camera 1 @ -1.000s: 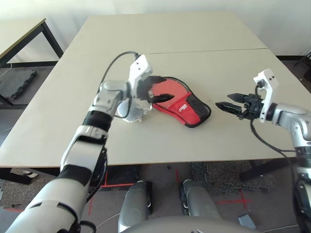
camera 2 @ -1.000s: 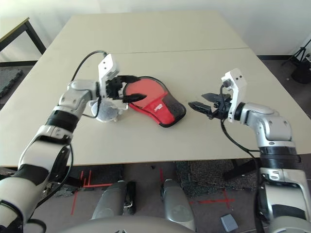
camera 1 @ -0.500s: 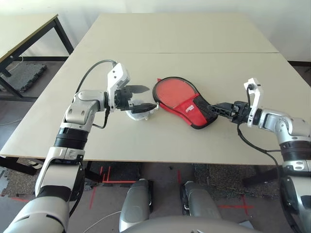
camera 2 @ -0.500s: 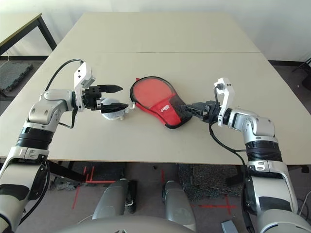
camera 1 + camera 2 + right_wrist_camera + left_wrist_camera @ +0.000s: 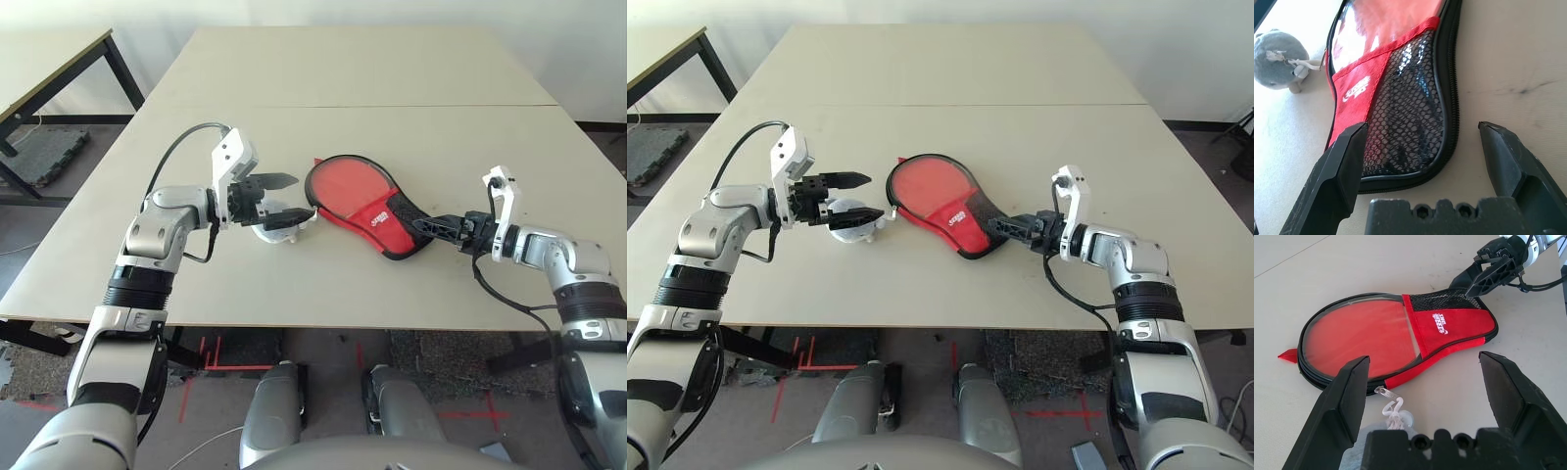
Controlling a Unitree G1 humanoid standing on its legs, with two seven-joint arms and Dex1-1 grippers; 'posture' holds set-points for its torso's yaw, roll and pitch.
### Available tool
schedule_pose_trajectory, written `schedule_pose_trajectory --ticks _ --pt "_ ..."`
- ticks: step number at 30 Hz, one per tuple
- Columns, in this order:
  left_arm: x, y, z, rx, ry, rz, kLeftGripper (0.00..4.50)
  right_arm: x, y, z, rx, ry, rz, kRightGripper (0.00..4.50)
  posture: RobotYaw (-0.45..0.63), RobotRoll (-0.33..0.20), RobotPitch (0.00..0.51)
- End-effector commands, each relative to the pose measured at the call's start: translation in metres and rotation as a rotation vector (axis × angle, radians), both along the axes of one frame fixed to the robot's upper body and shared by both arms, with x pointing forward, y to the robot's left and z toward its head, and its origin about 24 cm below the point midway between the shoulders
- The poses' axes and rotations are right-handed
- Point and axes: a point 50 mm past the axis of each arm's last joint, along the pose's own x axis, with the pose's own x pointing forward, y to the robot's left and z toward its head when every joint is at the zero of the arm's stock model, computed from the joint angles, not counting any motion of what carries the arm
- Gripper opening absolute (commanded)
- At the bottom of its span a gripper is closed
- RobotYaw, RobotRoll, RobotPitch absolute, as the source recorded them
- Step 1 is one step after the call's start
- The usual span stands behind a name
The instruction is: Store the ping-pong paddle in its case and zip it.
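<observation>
You are looking down at a pale tabletop with the case lying flat near its middle, round end toward your left and black mesh end toward your right. Through the clear round panel something red is showing, but you cannot tell from here whether it is the ping-pong paddle itself. The zip pull is sitting at the case's edge on the side facing your left gripper.

Your left gripper is hanging well above the tabletop beside the round end of the case, fingers spread wide and holding nothing. A pale plush toy is lying right under it, just beside the case.

Your right gripper is pointing at the mesh end, its fingers standing wide apart with the narrow end of the case between them, and gripping nothing. Whether its fingertips are touching the fabric, you cannot tell.
</observation>
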Motion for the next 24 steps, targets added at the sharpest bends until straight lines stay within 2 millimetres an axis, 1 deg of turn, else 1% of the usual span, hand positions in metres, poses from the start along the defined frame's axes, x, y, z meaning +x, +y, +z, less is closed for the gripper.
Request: schedule_pose_trajectory --ticks 1,10,11,12,13,17,18,19,20,22,23,24 --pt "-0.002 0.0 0.0 0.0 -0.002 0.001 4.5 -0.008 0.009 -0.011 0.006 0.059 0.042 4.47 0.1 0.0 0.096" --pt "-0.001 -0.002 0.0 0.001 -0.01 0.003 4.5 -0.012 0.012 -0.014 0.02 0.096 0.033 4.47 0.1 0.0 0.096" --pt "-0.001 -0.002 0.0 0.001 -0.01 0.004 4.5 -0.011 0.012 -0.015 0.02 0.1 0.028 4.09 0.1 0.0 0.096" --pt "-0.001 -0.002 -0.001 0.001 -0.01 0.005 4.5 -0.011 0.012 -0.015 0.018 0.102 0.025 3.9 0.1 0.0 0.096" --pt "-0.001 -0.002 -0.001 0.001 -0.009 0.005 4.5 -0.011 0.012 -0.015 0.015 0.102 0.024 3.54 0.1 0.0 0.096" --pt "-0.001 -0.002 -0.001 0.001 -0.009 0.006 4.5 -0.012 0.012 -0.016 0.013 0.106 0.027 2.08 0.1 0.0 0.094" --pt "-0.001 -0.002 -0.001 0.001 -0.008 0.006 4.5 -0.012 0.013 -0.016 0.017 0.109 0.026 1.64 0.1 0.0 0.094" --pt "-0.001 -0.002 -0.001 0.002 -0.008 0.005 4.5 -0.012 0.013 -0.016 0.019 0.109 0.025 1.31 0.1 0.0 0.094" --pt "-0.001 -0.002 -0.001 0.002 -0.008 0.006 4.5 -0.012 0.013 -0.017 0.017 0.113 0.021 0.86 0.1 0.0 0.093" --pt "0.0 -0.002 -0.001 0.003 -0.009 0.005 4.5 -0.012 0.013 -0.02 0.011 0.127 0.018 0.12 0.1 0.0 0.09" --pt "0.0 -0.002 -0.001 0.004 -0.009 0.005 4.5 -0.013 0.012 -0.021 0.005 0.133 0.016 0.02 0.1 0.0 0.091" --pt "0.0 -0.002 -0.001 0.004 -0.01 0.005 4.5 -0.014 0.013 -0.022 0.007 0.141 0.019 0.02 0.1 0.0 0.091"
